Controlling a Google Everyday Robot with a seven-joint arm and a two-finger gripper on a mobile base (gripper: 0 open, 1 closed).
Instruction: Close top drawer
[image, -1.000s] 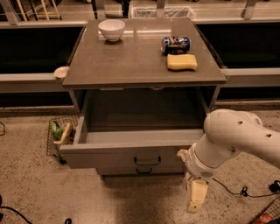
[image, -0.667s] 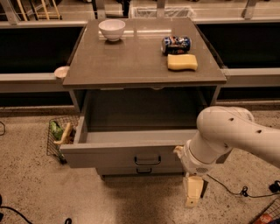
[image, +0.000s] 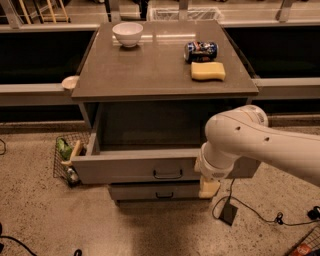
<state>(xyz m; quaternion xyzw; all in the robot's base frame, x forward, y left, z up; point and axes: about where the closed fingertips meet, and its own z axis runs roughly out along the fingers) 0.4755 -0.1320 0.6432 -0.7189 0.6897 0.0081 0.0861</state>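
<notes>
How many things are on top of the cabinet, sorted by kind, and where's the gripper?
Bowl: 1
Can: 1
Sponge: 1
Total: 3 on the cabinet top
The gripper hangs low, in front of the right part of the open top drawer.

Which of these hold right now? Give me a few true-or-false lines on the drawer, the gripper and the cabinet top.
1. The top drawer is pulled out. True.
2. The gripper is at the left end of the drawer front. False: it hangs low at the right end, right of the handle.
3. The white bowl sits inside the drawer. False: it stands on the cabinet top.
4. The yellow sponge lies next to the can. True.
5. The can stands upright. False: it lies on its side.
</notes>
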